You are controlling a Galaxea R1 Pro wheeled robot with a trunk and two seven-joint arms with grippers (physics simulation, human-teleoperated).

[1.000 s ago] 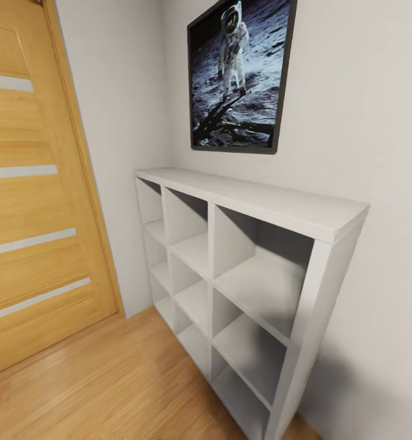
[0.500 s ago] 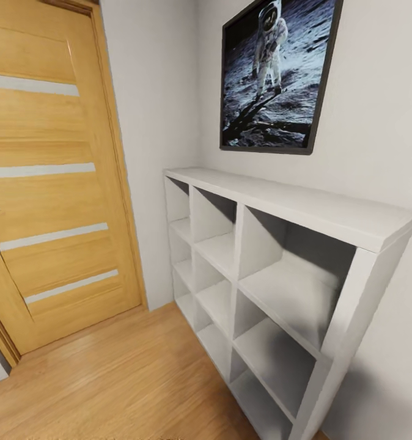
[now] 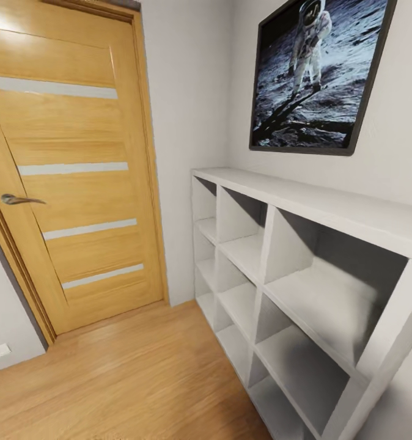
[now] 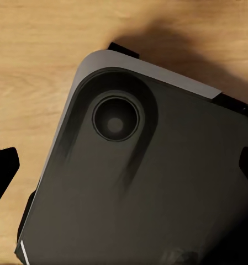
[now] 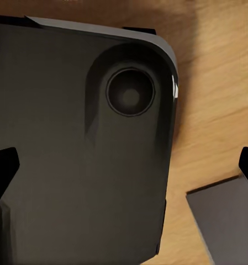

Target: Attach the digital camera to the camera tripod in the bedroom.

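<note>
Room: wood floor (image 3: 126,379), door (image 3: 71,177) left of shelf (image 3: 304,269)
Poster (image 3: 319,73): above shelf
Hands: both parted wide, empty, hanging over robot base (image 4: 157,187), presumably for travel

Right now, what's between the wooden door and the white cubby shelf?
In the head view, a strip of white wall separates the door from the shelf, with wood floor below.

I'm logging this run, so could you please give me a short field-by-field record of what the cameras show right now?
room: white walls, light wood floor
door: wooden door, closed, metal handle
shelf: white cubby shelf against the wall, visible compartments bare
wall art: framed astronaut picture above the shelf
wrist views: dark robot base over wood floor
task items: camera and tripod not in sight
</note>
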